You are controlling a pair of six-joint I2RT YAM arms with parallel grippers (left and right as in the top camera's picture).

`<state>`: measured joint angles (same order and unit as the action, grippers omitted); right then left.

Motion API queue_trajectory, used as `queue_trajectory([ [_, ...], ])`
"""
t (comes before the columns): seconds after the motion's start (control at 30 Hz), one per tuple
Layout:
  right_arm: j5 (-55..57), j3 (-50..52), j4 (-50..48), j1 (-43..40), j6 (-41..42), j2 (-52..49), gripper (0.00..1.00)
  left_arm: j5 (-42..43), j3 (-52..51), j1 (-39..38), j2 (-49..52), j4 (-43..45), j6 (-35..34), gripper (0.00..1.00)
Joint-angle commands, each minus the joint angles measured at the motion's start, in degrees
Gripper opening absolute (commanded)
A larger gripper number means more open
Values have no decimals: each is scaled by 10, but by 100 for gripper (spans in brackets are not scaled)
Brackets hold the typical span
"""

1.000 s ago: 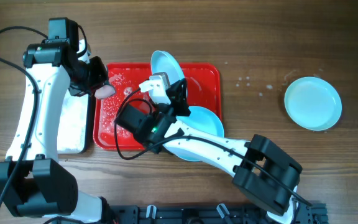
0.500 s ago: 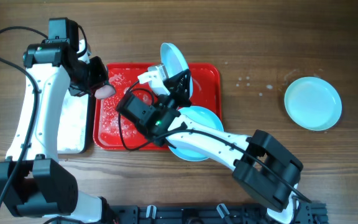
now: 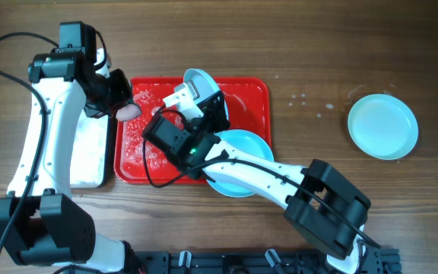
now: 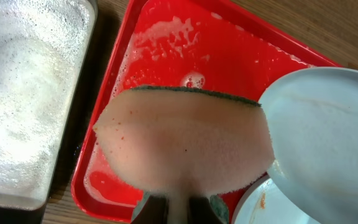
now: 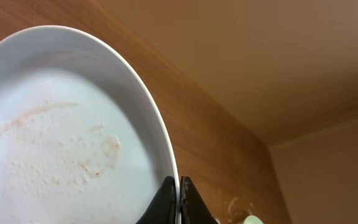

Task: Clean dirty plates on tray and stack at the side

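Overhead: red tray [image 3: 253,106] sits left of centre on the tabletop [image 3: 318,46], streaked with white foam. Three pale blue plates.
- One plate [image 3: 382,125] lies flat on bare wood, well right of the tray. It looks clean and set aside.
- A second plate [image 3: 196,78] is tipped up on edge over the tray's far rim. The right end effector [image 3: 204,103] holds it, fingers nipped narrow on the rim.
- Right wrist view: fingertips [image 5: 168,198] pinch that plate [image 5: 61,143]. Its face shows reddish smears and a foam film.
- The third plate [image 3: 245,144] lies flat at the tray's near-right corner, overhanging the near rim.
- The left end effector [image 3: 120,99] grips a pink sponge [image 4: 185,143] with a green backing, held over the tray's left part beside the raised plate.
- A foam-filled metal tray [image 3: 106,152] stands just left of the red one.

Progress, as a judgement: about a third done. One plate is aside, one is up for scrubbing, and one is waiting. No stack yet, only its first plate.

Hard to read:
- The right arm covers much of the flat plate. Left wrist view shows only a sliver of it [image 4: 253,202], with an orange speck.
- Sponge and raised plate overlap there; contact cannot be told.
- The left fingers are mostly hidden behind the sponge.
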<state>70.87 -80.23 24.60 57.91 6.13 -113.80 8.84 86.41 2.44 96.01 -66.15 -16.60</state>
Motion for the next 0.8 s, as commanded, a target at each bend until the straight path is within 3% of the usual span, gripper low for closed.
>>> queue_trajectory([
  [0.0,64,1,-21,-2,0,-11,4,-3,-4,4,4,2,12,4],
  [0.07,162,1,-59,-9,-9,-11,4,-3,-4,4,4,2,12,4],
  [0.13,162,0,-94,-21,-73,-8,4,-4,-4,4,4,2,12,4],
  [0.4,94,0,-83,-24,-80,-8,4,-4,-4,4,4,2,12,4],
  [0.47,40,0,-67,-24,-79,-8,4,-4,-4,4,4,2,12,4],
  [0.53,-78,0,-26,-28,-33,-8,4,-4,-4,4,4,2,12,4],
  [0.63,-157,0,13,-41,26,2,4,-4,-4,4,4,2,12,4],
  [0.77,-263,0,57,-88,108,77,4,-4,-4,4,4,6,12,4],
])
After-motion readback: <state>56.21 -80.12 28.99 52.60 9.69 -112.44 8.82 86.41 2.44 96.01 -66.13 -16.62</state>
